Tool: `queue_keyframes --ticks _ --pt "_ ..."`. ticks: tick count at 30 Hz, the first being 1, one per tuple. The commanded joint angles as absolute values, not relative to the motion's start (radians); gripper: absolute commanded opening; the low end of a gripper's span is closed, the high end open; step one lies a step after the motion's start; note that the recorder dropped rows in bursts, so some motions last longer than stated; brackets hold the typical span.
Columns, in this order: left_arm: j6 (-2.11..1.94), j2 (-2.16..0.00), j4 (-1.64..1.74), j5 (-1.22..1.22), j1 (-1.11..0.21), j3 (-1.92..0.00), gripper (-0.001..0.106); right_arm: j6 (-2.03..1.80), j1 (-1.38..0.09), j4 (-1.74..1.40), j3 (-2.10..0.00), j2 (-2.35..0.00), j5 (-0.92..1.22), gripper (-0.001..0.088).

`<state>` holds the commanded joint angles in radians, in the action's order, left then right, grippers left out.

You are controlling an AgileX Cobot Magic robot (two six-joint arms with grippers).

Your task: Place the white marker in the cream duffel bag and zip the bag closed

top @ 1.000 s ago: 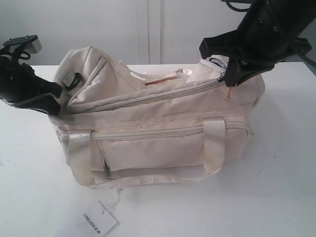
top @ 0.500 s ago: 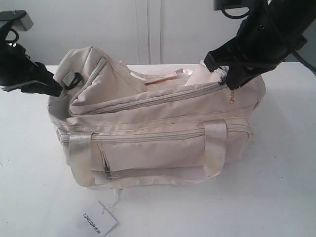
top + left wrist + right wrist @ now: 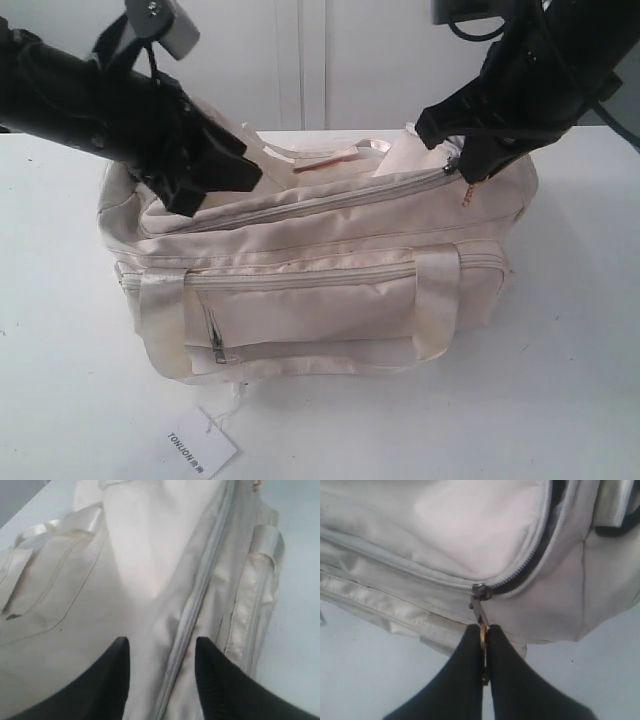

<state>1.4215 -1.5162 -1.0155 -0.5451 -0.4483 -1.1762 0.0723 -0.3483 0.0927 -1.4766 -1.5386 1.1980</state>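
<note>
Exterior view: the cream duffel bag [image 3: 320, 290] sits on the table [image 3: 560, 380], with the left gripper [image 3: 215, 185] over its left end and the right gripper [image 3: 465, 160] at its right end. Left wrist view: jaws apart, holding nothing, above the top zipper [image 3: 200, 595]. Right wrist view: jaws clamped on the zipper pull [image 3: 480, 612].

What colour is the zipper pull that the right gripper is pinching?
The pull is gold, on a dark slider; right wrist view shows it best.
</note>
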Motion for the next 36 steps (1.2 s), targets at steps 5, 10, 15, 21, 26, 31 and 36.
queue_keyframes --ticks 5,10,15,21,26,31,36 --pt "1.591 -1.560 -1.161 -0.519 -0.500 -1.176 0.047 0.066 -0.348 0.093 -1.477 -1.539 1.207 0.0000" --pt "1.805 -1.610 -1.330 -0.457 -0.542 -1.176 0.055 0.064 -0.348 0.097 -1.477 -1.537 1.208 0.0000" --pt "1.987 -1.657 -1.446 -0.438 -0.573 -1.176 0.062 0.057 -0.348 0.097 -1.477 -1.537 1.208 0.0000" --pt "2.019 -1.699 -1.448 -0.436 -0.573 -1.176 0.061 0.057 -0.348 0.099 -1.477 -1.537 1.207 0.0000" --pt "2.019 -1.713 -1.448 -0.434 -0.573 -1.176 0.043 0.057 -0.348 0.101 -1.477 -1.537 1.207 0.0000" --pt "2.019 -1.713 -1.443 -0.434 -0.573 -1.176 0.002 0.057 -0.348 0.092 -1.477 -1.537 1.207 0.0000" --pt "2.019 -1.713 -1.411 -0.434 -0.573 -1.176 0.000 0.051 -0.348 0.014 -1.477 -1.537 1.221 0.0000"
